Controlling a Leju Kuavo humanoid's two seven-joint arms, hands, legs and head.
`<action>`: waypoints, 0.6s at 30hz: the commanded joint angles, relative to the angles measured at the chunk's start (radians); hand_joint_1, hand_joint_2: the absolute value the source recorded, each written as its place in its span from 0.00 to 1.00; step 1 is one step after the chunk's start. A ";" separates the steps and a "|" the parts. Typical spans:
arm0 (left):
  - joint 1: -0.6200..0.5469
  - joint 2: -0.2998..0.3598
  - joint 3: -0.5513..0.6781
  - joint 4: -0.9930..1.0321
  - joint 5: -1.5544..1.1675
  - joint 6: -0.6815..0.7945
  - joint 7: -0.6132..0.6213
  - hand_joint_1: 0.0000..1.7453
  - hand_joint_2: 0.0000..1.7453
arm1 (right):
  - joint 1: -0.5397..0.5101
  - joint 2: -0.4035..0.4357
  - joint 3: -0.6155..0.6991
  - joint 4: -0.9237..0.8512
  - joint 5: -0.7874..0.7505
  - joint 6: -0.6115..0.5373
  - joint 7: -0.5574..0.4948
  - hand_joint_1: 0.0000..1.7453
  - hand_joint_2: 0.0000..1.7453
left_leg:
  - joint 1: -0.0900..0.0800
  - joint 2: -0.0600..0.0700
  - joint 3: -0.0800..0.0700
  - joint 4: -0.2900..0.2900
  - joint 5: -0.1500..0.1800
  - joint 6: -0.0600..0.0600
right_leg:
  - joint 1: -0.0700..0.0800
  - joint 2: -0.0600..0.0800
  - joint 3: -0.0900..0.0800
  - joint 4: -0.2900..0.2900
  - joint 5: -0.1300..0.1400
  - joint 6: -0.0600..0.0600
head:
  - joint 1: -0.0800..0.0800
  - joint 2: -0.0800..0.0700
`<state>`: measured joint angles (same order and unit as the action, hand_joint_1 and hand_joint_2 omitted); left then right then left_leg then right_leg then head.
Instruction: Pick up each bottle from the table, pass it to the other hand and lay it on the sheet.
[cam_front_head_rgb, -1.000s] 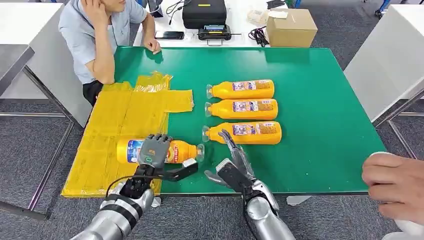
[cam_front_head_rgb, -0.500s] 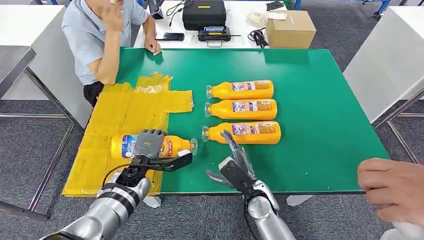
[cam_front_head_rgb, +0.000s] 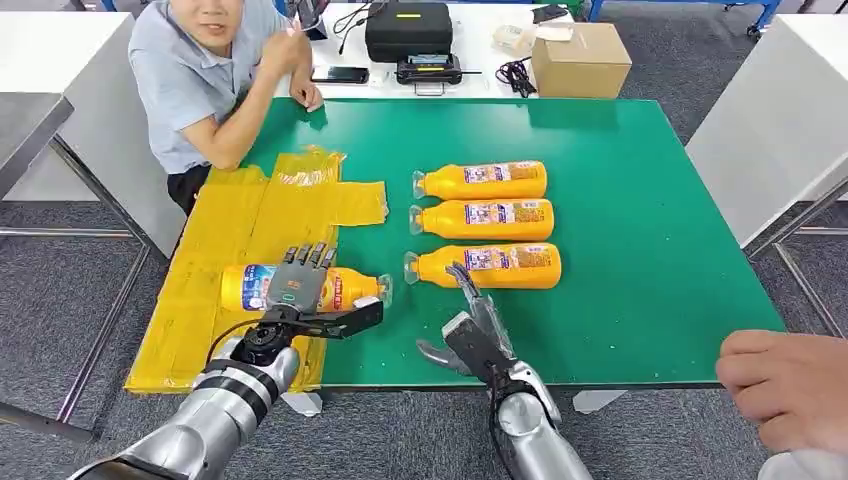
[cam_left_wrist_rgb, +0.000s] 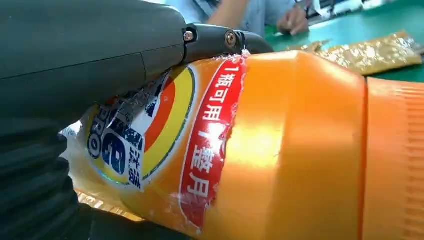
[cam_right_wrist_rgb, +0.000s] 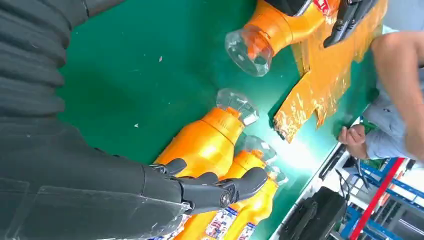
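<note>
1. Orange bottle (cam_front_head_rgb: 300, 288) with a blue-red-yellow label, lying on its side over the near part of the yellow sheet (cam_front_head_rgb: 230, 230), clear cap pointing toward the table's middle and just past the sheet's edge.
2. Left hand (cam_front_head_rgb: 305, 295) wrapped over the bottle's body, fingers across the top of the label, thumb stretched along the near side toward the neck; letting go of the bottle. In the left wrist view, dark fingers (cam_left_wrist_rgb: 125, 65) pressed against the torn label, orange shoulder of the bottle (cam_left_wrist_rgb: 300, 150) just beyond.
3. Right hand (cam_front_head_rgb: 470, 325) near the table's front edge, fingers apart and extended, holding nothing; fingertips close to the nearest of the waiting bottles, not clearly touching it.
4. Three more orange bottles lying side by side in a row on the green table (cam_front_head_rgb: 640, 200): far bottle (cam_front_head_rgb: 482, 180), middle bottle (cam_front_head_rgb: 484, 218), near bottle (cam_front_head_rgb: 484, 265), all with clear caps toward the sheet.
5. Yellow sheet crumpled at its far edge, spread over the table's left part.
6. Person (cam_front_head_rgb: 205, 70) in a light blue shirt seated at the far left corner, one forearm on the table.
7. Another person's hand (cam_front_head_rgb: 790, 385) at the lower right, off the table.
8. Cardboard box (cam_front_head_rgb: 580, 58) and black case (cam_front_head_rgb: 408, 28) on the white surface behind.
</note>
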<state>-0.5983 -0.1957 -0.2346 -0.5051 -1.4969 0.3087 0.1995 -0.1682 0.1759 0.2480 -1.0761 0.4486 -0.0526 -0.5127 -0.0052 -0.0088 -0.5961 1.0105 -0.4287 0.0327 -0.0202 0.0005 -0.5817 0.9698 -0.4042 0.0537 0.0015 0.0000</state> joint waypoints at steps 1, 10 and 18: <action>0.012 0.005 0.041 0.120 0.018 -0.099 -0.030 0.00 1.00 | -0.043 0.003 -0.042 0.068 0.001 0.008 0.000 0.00 1.00 | 0.001 0.004 0.004 -0.002 -0.001 -0.002 | 0.001 0.003 0.003 -0.002 0.001 -0.002 | 0.000 0.000; 0.016 0.001 0.055 0.147 0.052 -0.176 -0.071 0.00 1.00 | -0.057 0.007 -0.047 0.092 0.008 0.010 -0.003 0.00 1.00 | 0.000 0.005 0.006 -0.003 -0.001 -0.002 | 0.001 0.004 0.004 -0.003 0.001 -0.002 | 0.000 0.000; 0.026 0.001 0.065 0.153 0.076 -0.196 -0.101 0.00 1.00 | -0.061 0.006 -0.048 0.101 0.011 0.010 -0.007 0.00 1.00 | 0.000 0.003 0.006 -0.002 -0.001 -0.001 | 0.000 0.003 0.005 -0.002 0.000 -0.001 | 0.000 0.000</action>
<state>-0.6380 -0.2049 -0.1968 -0.4604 -1.4263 0.1411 0.1056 -0.1839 0.1820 0.2209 -1.0506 0.4612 -0.0462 -0.5161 -0.0053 -0.0091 -0.5935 1.0104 -0.4291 0.0327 -0.0204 0.0003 -0.5789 0.9697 -0.4046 0.0537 0.0015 0.0000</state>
